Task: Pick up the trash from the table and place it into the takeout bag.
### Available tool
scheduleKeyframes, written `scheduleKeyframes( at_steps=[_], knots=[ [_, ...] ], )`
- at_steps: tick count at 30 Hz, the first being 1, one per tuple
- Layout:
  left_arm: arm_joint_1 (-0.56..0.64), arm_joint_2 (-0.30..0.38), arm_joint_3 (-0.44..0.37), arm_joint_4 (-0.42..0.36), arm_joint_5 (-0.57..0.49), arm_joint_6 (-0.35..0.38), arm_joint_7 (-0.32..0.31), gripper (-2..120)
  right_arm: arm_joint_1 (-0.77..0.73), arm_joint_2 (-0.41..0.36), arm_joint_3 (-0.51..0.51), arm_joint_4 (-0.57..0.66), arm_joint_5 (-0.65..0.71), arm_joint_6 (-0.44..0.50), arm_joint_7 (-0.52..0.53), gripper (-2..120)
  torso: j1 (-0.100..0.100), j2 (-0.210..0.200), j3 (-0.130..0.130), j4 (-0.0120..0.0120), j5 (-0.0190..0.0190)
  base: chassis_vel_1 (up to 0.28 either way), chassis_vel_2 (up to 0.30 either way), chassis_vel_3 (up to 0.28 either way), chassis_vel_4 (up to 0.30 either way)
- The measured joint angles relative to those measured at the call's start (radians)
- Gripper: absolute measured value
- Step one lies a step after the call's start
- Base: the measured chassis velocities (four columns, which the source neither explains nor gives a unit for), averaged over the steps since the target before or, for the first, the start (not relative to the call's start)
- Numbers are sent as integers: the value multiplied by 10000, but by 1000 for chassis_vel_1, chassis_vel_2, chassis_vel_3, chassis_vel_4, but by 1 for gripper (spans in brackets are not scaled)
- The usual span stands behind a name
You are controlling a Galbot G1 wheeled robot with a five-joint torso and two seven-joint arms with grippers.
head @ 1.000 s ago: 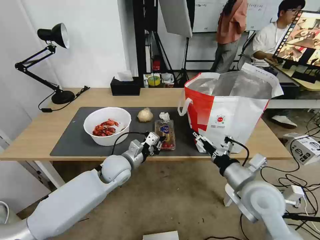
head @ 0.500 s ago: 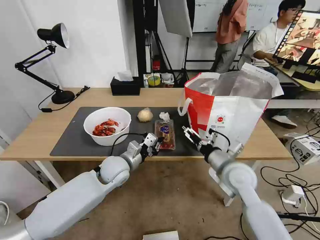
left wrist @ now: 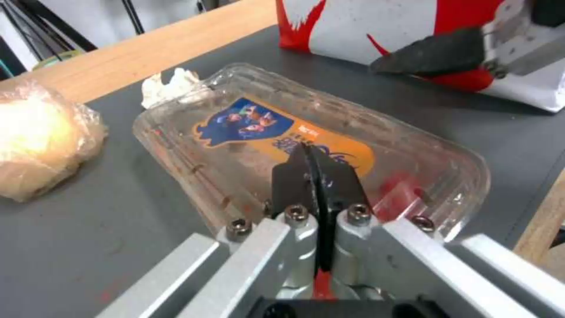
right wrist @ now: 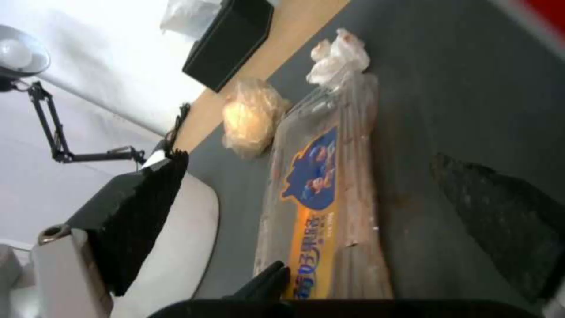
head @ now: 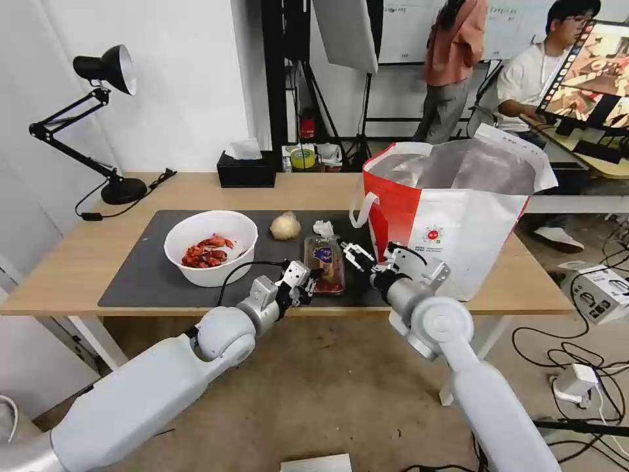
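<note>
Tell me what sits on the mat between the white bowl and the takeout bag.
In the head view, the clear plastic tray lies between the white bowl and the takeout bag, with the wrapped ball and crumpled tissue behind it.

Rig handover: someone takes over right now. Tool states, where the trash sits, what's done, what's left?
Left tool: shut, pinching the near end of the clear tray.
Right tool: open, empty, at the tray's right side, between it and the takeout bag.
On the mat: bowl of shells, wrapped ball, tissue and the tray.
Done: nothing bagged as far as visible.
Left: all four items.
</note>
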Motion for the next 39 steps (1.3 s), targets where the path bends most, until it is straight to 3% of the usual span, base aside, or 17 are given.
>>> scheduleKeyframes(
  at_steps=[19,39],
  knots=[
    [38,-29,12,-156,-152,-43,-226,0,957,330,-465,-1054,251,-1046,383,100,0,0,0,1,1,0,0,0,0],
    [135,77,-73,-233,-186,-97,-230,0,1714,745,-731,-1963,548,-1422,503,100,0,0,0,1,0,0,0,0,0]
  ],
)
